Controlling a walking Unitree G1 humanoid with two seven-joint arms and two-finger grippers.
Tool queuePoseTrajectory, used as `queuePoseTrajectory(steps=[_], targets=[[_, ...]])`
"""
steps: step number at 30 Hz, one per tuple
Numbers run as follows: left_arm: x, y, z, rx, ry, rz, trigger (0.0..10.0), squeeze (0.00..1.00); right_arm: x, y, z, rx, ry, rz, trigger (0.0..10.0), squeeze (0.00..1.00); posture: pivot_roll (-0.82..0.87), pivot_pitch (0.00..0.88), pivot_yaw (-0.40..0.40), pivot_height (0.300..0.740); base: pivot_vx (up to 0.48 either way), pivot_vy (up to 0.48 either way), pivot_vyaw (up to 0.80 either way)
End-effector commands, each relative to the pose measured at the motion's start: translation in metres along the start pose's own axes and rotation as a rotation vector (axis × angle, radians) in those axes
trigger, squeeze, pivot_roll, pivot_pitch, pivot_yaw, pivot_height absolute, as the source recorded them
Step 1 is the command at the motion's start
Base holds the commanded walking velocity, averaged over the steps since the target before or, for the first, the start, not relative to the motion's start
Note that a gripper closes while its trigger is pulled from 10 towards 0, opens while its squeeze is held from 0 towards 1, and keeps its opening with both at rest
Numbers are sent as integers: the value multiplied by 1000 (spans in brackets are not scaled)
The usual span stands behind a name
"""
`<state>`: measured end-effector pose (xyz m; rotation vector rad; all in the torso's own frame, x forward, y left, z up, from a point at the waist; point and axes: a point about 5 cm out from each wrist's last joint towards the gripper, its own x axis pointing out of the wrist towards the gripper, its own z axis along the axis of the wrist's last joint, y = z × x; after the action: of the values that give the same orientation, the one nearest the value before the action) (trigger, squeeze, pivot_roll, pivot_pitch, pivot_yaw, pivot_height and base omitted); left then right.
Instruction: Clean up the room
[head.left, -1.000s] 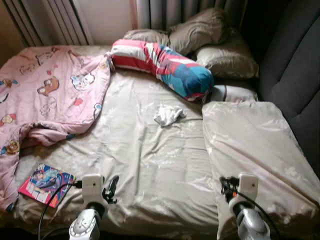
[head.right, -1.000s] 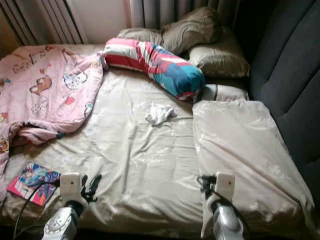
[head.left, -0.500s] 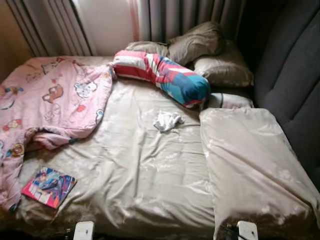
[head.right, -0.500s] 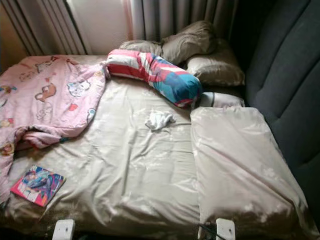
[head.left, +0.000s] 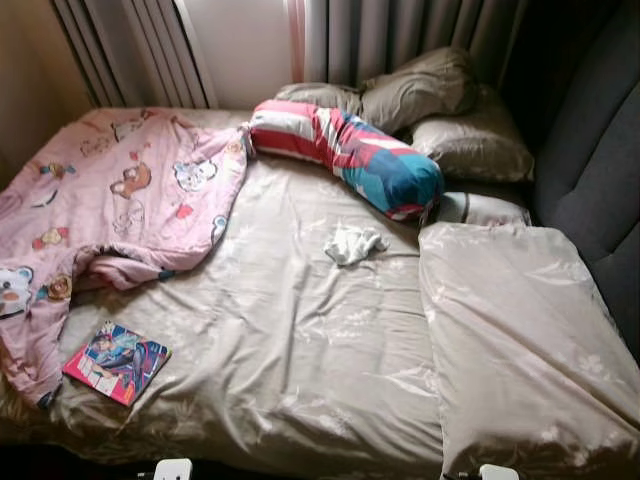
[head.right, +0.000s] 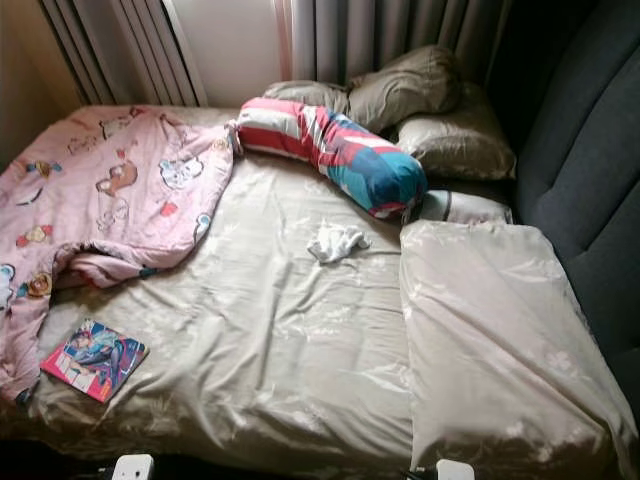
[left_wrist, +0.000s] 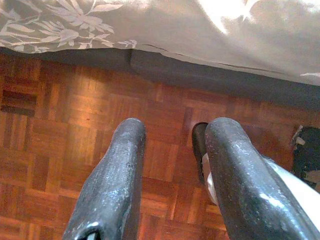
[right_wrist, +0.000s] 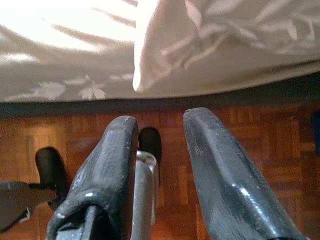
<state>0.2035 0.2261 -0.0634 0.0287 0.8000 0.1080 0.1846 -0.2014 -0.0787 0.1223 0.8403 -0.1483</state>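
Note:
A rumpled pink cartoon blanket covers the bed's far left. A small white crumpled cloth lies mid-bed on the beige sheet. A colourful book rests near the front left corner. A striped red, white and blue bolster lies across the head end. My left gripper hangs open over the parquet floor beside the bed's edge, holding nothing. My right gripper is open too, low by the bed's front edge, empty.
Brown pillows are piled at the headboard, with a folded beige duvet along the right side. A dark padded wall bounds the right, curtains the back. Parquet floor runs along the bed's front.
The camera has shifted, so the bed sits lower and further right in the picture. Both arms have dropped from above the bed's front edge to the picture's bottom edge.

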Motion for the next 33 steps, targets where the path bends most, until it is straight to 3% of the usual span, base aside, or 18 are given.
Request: queuePoseTrajectory(steps=[1,12,33], targets=[[-4,5,-14,-2,44,20,10000,0,-3,-5,-12,1,48,-12,10000,0,-58,157,34,740,0,0,0],[-6,7,-20,-3,68,28,10000,0,-4,-5,-17,4,72,-17,10000,0,-58,142,37,740,0,0,0],[-6,10,-21,-5,76,36,10000,0,-8,-11,-27,12,101,-27,10000,0,-50,164,42,740,0,480,0]])
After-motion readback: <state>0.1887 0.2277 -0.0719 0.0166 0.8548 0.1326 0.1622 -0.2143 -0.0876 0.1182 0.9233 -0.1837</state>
